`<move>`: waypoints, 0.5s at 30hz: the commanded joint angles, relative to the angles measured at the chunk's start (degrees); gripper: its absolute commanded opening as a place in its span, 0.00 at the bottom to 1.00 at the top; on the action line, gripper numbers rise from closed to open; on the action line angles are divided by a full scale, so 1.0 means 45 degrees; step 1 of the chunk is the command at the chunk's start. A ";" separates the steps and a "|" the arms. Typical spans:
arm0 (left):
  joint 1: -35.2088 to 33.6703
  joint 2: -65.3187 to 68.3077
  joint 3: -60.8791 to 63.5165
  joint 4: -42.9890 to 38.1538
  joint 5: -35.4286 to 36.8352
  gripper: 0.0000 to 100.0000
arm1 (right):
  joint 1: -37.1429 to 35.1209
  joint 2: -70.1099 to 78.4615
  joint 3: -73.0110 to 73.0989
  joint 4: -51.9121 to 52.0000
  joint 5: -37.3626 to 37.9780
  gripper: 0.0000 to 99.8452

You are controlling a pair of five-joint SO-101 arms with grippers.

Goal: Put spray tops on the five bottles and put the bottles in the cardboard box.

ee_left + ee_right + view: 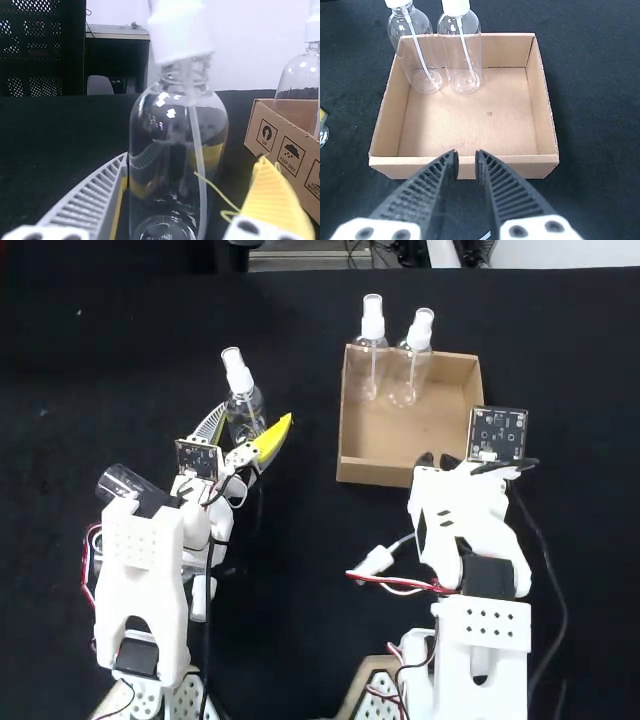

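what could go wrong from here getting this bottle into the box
The left claw is open around the bottle; an off-centre squeeze could tip it.
The right claw hangs at the near wall of the box, so the arms might collide there.
Inside, two bottles stand at its far wall and could get knocked over.

Desk (90,330): plain black. Cardboard box (382,120): tan-brown, w/ black printed symbols on one outer wall. Bottle (245,408) at 9 o'clock of box: clear, w/ white spray top (234,363). Rear bottle (415,55) & second rear bottle (462,55), at box's 12 o'clock wall: clear, white tops. Left tool (250,418): one grey finger (90,200), one yellow finger (270,200), both ribbed. Right tool (466,154): black, ribbed. Left arm (140,560) & right arm (465,520): white. Wires (390,585): red & white.
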 commanded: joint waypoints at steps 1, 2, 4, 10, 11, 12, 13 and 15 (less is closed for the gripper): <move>0.0010 -0.0176 0.0303 -0.0274 0.0039 0.35 | 0.0059 -0.0205 -0.0029 -0.0332 -0.0039 0.04; -0.0107 -0.0195 0.0381 -0.0274 0.0039 0.35 | 0.0059 -0.0205 -0.0029 -0.0332 -0.0059 0.04; -0.0303 -0.0195 0.0420 -0.0274 0.0020 0.35 | 0.0059 -0.0205 -0.0029 -0.0332 -0.0059 0.04; -0.0752 -0.0996 0.0967 -0.0723 0.0020 0.35 | 0.0059 -0.0205 -0.0029 -0.0352 -0.0059 0.04; -0.0733 -0.1387 0.1241 -0.0821 0.0020 0.35 | 0.0059 -0.0205 -0.0029 -0.0352 -0.0059 0.04; -0.0713 -0.1817 0.1495 -0.0840 0.0020 0.35 | 0.0059 -0.0205 -0.0029 -0.0371 -0.0059 0.04; -0.0713 -0.2247 0.1748 -0.0821 0.0020 0.35 | 0.0059 -0.0205 -0.0029 -0.0371 -0.0059 0.04; -0.0791 -0.3009 0.2276 -0.0821 0.0020 0.35 | 0.0059 -0.0205 -0.0029 -0.0371 -0.0059 0.04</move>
